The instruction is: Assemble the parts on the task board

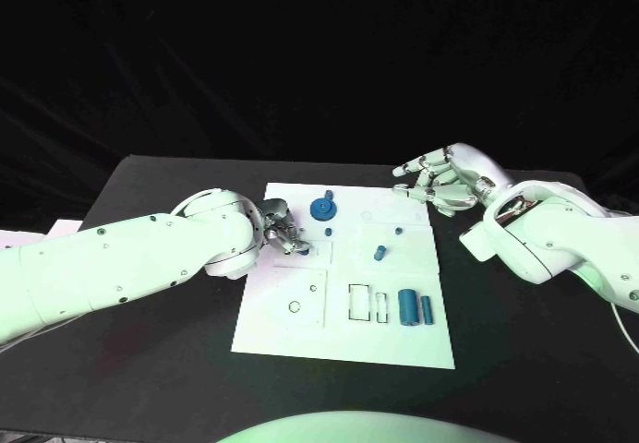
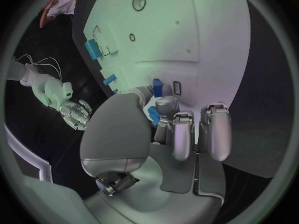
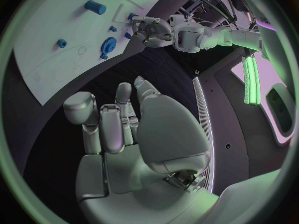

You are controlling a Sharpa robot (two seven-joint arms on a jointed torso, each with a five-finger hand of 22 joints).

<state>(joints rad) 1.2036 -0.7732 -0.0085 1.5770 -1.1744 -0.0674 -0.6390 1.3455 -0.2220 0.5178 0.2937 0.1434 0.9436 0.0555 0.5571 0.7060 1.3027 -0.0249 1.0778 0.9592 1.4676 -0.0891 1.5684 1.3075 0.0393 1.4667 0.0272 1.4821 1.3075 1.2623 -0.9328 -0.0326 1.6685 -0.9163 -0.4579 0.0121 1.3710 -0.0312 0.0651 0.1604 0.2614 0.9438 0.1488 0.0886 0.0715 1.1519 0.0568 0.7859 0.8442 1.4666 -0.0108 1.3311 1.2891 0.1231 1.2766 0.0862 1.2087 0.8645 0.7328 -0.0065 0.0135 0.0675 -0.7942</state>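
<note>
1. my left hand (image 1: 280, 231) is working at the left side of the task board (image 1: 286, 323), its fingers (image 2: 167, 106) pinching a small blue part (image 2: 154, 115) just above the board.
2. my right hand (image 1: 440, 180) is hovering over the desk (image 1: 160, 185) off the board's far right corner, fingers apart, holding nothing.
3. a blue gear (image 1: 324, 208) is sitting on the board; two blue cylinders (image 1: 415, 309) and smaller pieces are lying loose, so i judge most of the assembly is left.

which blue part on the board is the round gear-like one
The blue gear at the task board's far edge: a toothed disc, unlike the plain cylinders lying at the near end.
</note>
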